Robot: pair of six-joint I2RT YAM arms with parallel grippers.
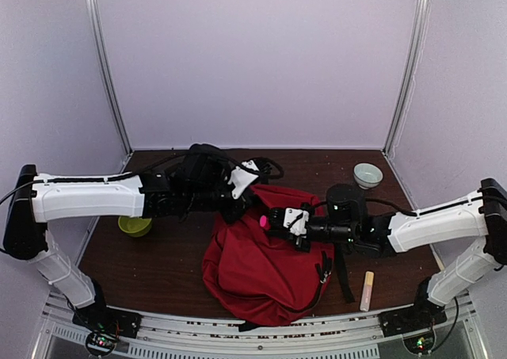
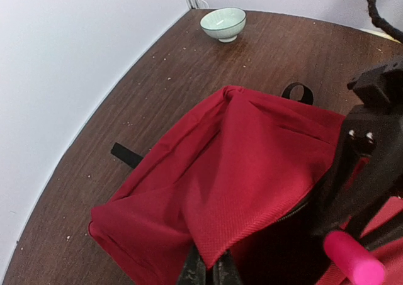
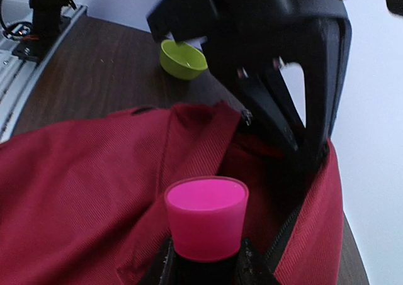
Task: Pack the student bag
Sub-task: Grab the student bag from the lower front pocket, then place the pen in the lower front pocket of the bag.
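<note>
Red student bag (image 1: 253,264) mid-worktop, toward near edge. Our left gripper (image 2: 206,267) pinches its rim fabric; right gripper (image 3: 204,263) clamps pink-capped tube (image 3: 206,219) at mouth, not yet in. Cream stick (image 1: 367,290) unpacked, we judge.

My top camera looks down from behind; wrist cameras sit close (facing each other), sharing the student bag (image 1: 253,272).

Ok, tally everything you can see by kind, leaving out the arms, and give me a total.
bowls: 2, the green bowl and the pale bowl
bag: 1
pink-capped tube: 1
cream stick: 1
total: 5
</note>
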